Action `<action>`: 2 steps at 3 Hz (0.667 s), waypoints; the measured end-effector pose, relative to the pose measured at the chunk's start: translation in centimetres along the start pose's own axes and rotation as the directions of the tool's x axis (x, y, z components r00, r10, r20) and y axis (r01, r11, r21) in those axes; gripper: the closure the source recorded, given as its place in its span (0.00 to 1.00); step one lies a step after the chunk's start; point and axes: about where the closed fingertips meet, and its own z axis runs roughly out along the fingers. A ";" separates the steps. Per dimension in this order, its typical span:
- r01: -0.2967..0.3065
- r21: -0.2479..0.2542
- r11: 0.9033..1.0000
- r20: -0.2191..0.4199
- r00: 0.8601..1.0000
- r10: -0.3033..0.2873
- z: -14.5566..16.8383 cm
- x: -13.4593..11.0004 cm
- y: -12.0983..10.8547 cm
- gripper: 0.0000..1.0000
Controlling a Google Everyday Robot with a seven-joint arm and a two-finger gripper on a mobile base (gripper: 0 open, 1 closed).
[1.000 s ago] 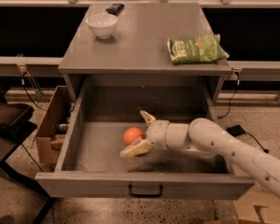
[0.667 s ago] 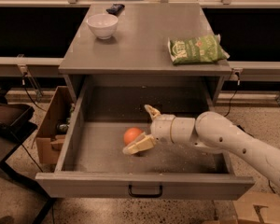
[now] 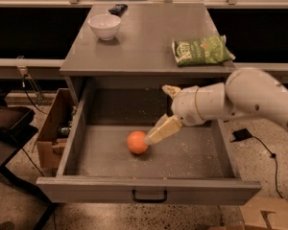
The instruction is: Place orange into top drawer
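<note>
The orange lies on the speckled floor of the open top drawer, left of the middle. The drawer's front panel has a small black handle. My gripper is above the drawer, up and to the right of the orange, with its fingers spread apart and nothing between them. The lower finger points down toward the orange's right side; the upper finger is near the cabinet's top edge. The white arm reaches in from the right.
On the grey cabinet top stand a white bowl, a green chip bag and a dark object at the back. A cardboard box sits left of the drawer. A black cable lies on the floor at right.
The gripper has lifted up and to the right, away from the orange. The orange stays on the drawer floor.
</note>
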 end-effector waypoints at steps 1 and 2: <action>-0.003 -0.007 1.000 -0.136 0.991 0.001 -5.3 -3.2 -0.7 0.00; 0.005 0.017 1.000 -0.293 0.956 0.000 -8.4 -5.0 0.0 0.00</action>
